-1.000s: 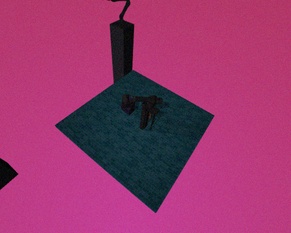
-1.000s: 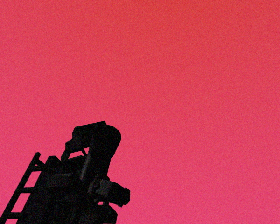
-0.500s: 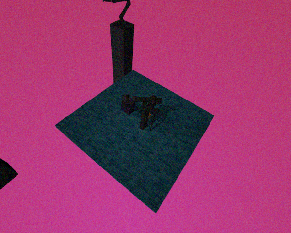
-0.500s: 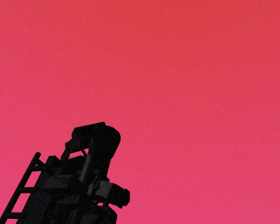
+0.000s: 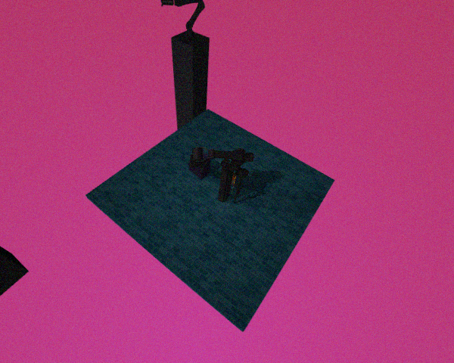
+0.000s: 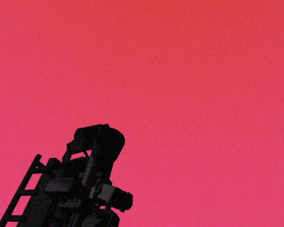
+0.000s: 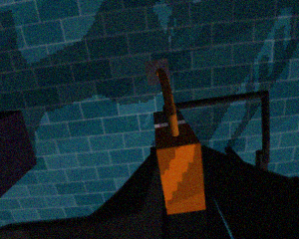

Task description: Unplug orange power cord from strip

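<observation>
the dark parallel-jaw gripper (image 7: 181,209) is clamped on the orange block-shaped plug (image 7: 181,177), which sits between the two dark fingers in the wrist view. a thin orange cord (image 7: 168,102) runs from the plug's top toward the teal brick-patterned mat (image 7: 90,119). in the top view the arm (image 5: 229,172) crouches over the mat.

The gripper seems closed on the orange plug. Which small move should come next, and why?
Probably a short, straight pull on the orange plug, away from the strip. The gripper is shut on it, and the cord runs ahead over the teal mat. Whether the plug is already free cannot be told.
</observation>
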`<state>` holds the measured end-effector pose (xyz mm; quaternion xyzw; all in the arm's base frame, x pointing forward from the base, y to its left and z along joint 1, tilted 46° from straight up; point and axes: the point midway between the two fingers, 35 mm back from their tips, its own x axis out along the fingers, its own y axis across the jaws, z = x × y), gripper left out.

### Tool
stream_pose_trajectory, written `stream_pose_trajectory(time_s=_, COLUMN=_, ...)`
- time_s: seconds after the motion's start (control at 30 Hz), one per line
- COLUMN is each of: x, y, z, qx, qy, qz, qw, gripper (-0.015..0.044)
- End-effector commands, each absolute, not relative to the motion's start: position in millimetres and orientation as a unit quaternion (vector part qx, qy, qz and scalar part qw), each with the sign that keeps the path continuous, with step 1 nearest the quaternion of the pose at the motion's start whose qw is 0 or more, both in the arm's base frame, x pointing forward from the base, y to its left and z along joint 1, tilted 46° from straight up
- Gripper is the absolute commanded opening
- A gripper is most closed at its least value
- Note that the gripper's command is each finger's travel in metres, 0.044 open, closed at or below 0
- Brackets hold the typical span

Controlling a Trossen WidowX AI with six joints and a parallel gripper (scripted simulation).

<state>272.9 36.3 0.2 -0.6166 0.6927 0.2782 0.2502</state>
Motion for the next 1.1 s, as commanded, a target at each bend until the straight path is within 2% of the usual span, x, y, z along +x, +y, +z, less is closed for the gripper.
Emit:
stream_pose_trajectory(time_s=0.0, x=274, y=53, z=-12, qx=-0.615, qy=0.687, qz=0.287, qw=0.260, gripper=0.0000)
stream_pose_trajectory(time_s=0.63, x=274, y=77, z=-31, qx=-0.615, qy=0.686, qz=0.288, qw=0.260, gripper=0.0000)
stream_pose_trajectory(time_s=0.83, x=274, y=69, z=-25, qx=-0.614, qy=0.687, qz=0.287, qw=0.262, gripper=0.0157)
stream_pose_trajectory(time_s=1.07, x=274, y=69, z=-25, qx=-0.614, qy=0.687, qz=0.287, qw=0.262, gripper=0.0160)
